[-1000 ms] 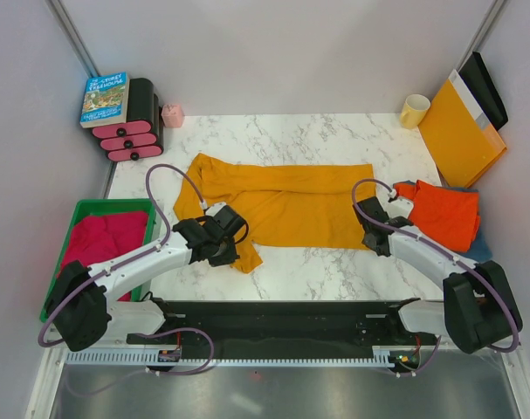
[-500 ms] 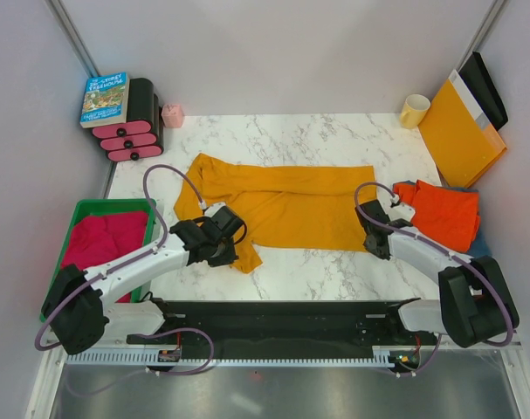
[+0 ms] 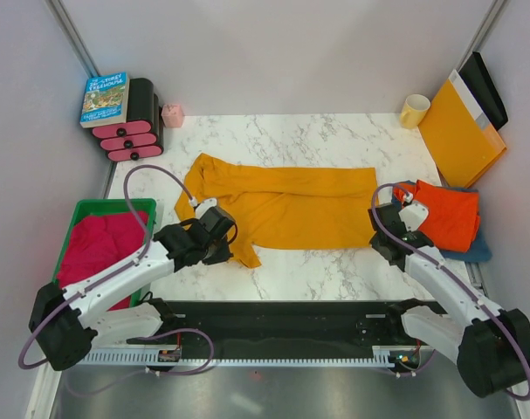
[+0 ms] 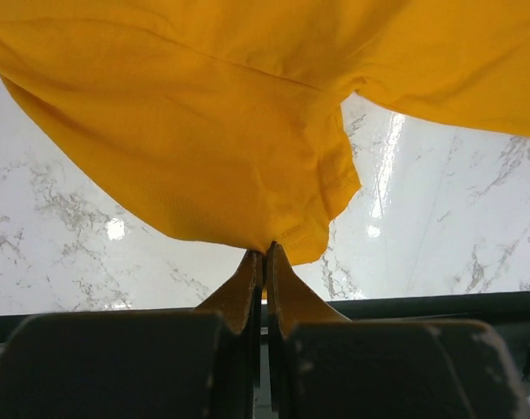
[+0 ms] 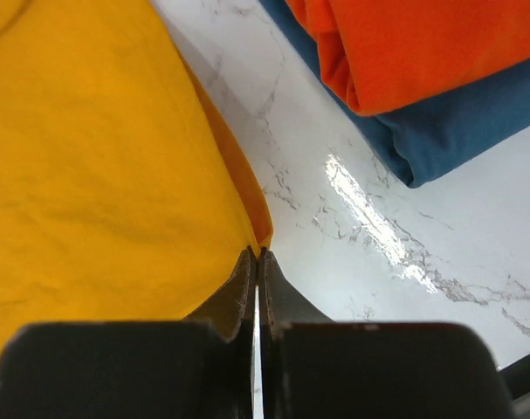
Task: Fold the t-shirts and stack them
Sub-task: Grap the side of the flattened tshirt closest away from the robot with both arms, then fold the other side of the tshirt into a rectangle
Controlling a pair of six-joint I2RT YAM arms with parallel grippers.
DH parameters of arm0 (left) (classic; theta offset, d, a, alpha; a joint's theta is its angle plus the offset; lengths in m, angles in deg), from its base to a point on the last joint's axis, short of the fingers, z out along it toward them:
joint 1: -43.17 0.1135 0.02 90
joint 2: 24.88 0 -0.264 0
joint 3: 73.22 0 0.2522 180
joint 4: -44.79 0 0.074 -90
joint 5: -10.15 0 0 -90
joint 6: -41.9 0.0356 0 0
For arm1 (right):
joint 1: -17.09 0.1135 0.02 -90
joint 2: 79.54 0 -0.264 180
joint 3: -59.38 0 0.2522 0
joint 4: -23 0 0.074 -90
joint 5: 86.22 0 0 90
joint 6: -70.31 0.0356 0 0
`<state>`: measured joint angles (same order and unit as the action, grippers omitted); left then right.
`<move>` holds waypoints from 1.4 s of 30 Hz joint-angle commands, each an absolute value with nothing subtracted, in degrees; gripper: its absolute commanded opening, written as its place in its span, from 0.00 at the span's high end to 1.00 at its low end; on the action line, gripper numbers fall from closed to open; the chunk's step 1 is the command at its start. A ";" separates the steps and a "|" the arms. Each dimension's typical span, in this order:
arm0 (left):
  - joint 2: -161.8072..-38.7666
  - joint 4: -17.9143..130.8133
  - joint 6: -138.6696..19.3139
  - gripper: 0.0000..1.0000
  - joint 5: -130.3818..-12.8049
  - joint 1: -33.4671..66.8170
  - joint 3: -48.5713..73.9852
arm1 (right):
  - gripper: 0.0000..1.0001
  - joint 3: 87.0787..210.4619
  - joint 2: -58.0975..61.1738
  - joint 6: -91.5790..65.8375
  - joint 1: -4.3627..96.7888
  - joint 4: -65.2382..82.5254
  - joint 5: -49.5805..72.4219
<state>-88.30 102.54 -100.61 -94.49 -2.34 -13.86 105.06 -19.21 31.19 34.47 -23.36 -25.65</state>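
Top external view: the mustard-yellow t-shirt point(image 3: 286, 205) lies spread widthwise across the middle of the marble bench point(image 3: 317, 131), and I hold it at both near corners. My left gripper point(image 3: 228, 251) is at the shirt's near-left flap. In the left wrist view its fingers point(image 4: 247, 288) are pressed together, with the cloth's lowest edge nipped at their tips and the fabric fanning up and away from them. My right gripper point(image 3: 378, 243) is at the near-right corner. The right wrist view shows its fingers point(image 5: 238, 288) closed flat together, pinching the hem's point. Just right of that corner, across a strip of bare marble, the orange-red t-shirt point(image 5: 404, 44) sits folded on top of the folded blue t-shirt point(image 5: 457, 122), apart from the yellow cloth.
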 commanded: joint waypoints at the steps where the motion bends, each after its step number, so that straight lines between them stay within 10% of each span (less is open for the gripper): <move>1: -84.56 104.34 -99.07 0.98 -98.05 -2.71 -10.95 | 1.00 108.29 -23.38 27.69 34.58 -26.70 -26.72; 42: -79.81 109.89 -93.10 0.98 -102.44 13.11 -4.98 | 1.00 112.86 -27.60 25.49 31.15 -29.96 -28.04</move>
